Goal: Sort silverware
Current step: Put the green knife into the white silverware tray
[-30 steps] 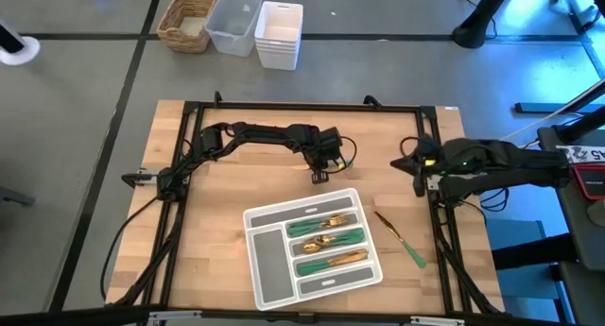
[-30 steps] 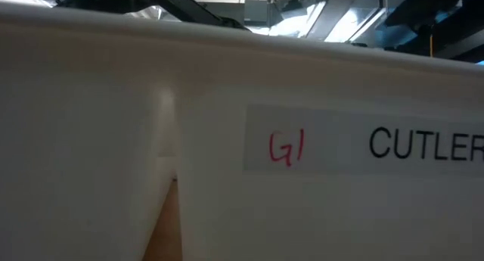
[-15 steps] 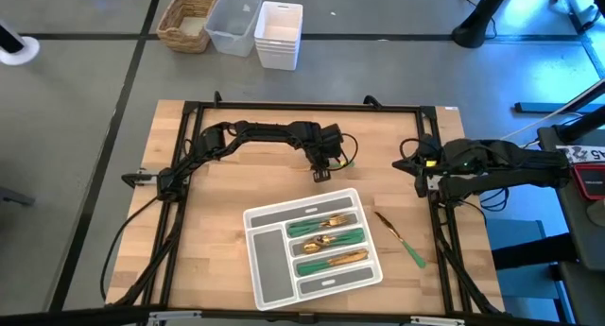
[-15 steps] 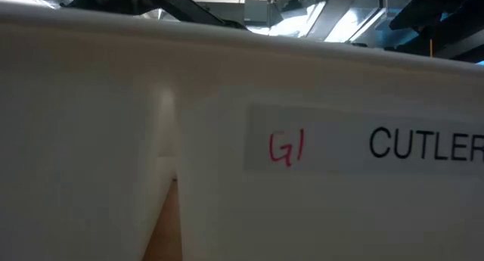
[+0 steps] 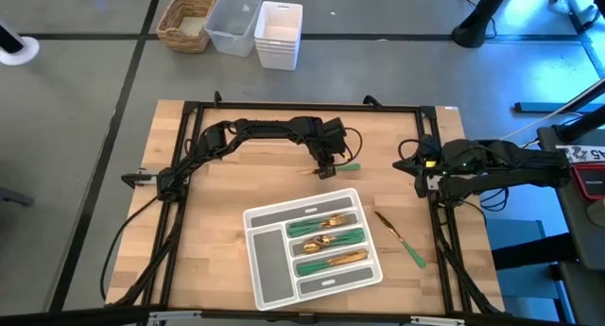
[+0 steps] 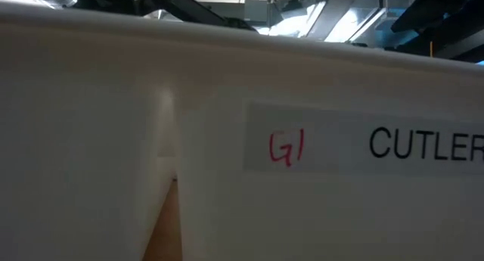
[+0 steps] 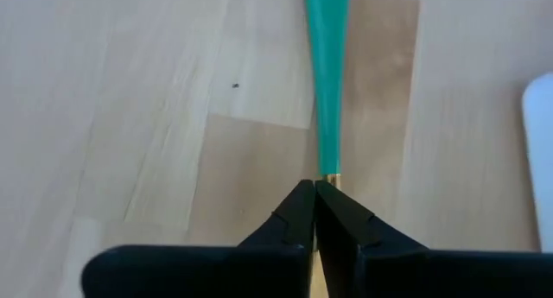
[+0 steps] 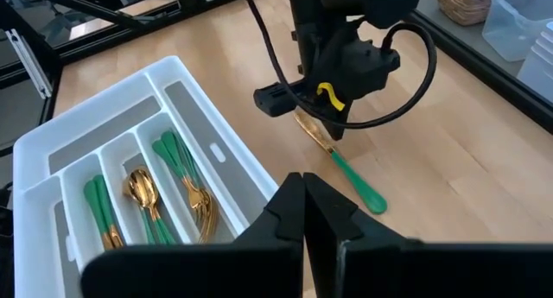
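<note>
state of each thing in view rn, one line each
left gripper: shut on the piece of silverware behind the tray
held silverware: green handle sticks out past the gripper
right gripper: shut, empty, waiting at the table's right edge
tray: flat on the table, three slots hold silverware
loose silverware: lying on the table right of the tray
</note>
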Tool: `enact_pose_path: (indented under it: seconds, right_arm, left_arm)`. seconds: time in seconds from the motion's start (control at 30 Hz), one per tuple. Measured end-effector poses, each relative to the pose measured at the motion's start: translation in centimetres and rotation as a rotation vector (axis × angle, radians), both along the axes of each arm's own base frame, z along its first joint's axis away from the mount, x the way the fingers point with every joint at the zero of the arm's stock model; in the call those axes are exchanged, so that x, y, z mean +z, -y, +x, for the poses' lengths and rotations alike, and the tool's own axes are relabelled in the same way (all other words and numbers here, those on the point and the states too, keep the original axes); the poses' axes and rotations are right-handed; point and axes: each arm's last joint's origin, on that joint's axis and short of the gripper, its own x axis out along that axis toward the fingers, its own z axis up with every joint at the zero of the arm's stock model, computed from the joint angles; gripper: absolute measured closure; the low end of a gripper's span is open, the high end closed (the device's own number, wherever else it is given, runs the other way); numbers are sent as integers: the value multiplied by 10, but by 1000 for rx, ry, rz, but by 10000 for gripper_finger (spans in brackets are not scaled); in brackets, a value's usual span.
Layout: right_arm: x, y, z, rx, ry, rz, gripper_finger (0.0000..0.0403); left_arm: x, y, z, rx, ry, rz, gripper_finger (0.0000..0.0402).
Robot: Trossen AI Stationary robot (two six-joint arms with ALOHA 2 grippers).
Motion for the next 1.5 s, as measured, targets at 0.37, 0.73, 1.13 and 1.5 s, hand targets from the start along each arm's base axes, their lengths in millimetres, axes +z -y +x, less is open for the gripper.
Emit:
enact_pose_path:
  seconds: [0.37, 0.73, 1.13, 1.5]
  right_arm:
    - [-1, 0, 3, 0, -15, -1, 402]
    - [-7, -1, 11, -4, -80, 1, 402]
    - [-9, -1, 16, -3, -106, -1, 402]
    - [-9, -1, 16, -4, -106, -1, 402]
  left_arm:
    - [-13, 35, 16, -173, -3, 222, 325]
    - [-18, 45, 19, -112, -49, 360, 293]
    - [-3, 43, 17, -151, -23, 390, 293]
    - [-5, 17, 8, -78, -35, 269, 292]
